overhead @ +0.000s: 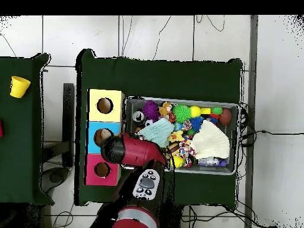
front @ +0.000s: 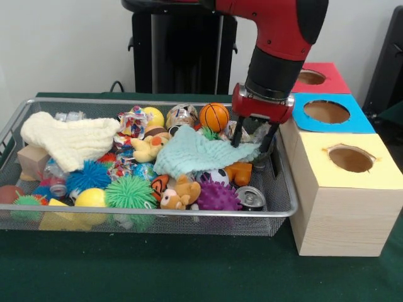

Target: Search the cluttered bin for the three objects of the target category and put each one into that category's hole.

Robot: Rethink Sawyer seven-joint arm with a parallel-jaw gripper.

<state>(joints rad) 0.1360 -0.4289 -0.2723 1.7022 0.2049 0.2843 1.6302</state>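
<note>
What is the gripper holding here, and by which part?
The gripper has its fingers down at the right edge of the light blue cloth; they are open and hold nothing.

No readable text, labels, brands, numbers or signs anywhere

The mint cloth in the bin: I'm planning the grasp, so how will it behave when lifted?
The mint cloth lies draped over toys, so it likely hangs floppy. It looks light. It may snag neighbours like the orange toy it covers.

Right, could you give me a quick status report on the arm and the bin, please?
Gripper open, down at pale teal knitted cloth in wire mesh bin. Nothing held. Toys cluttered beneath.
</note>
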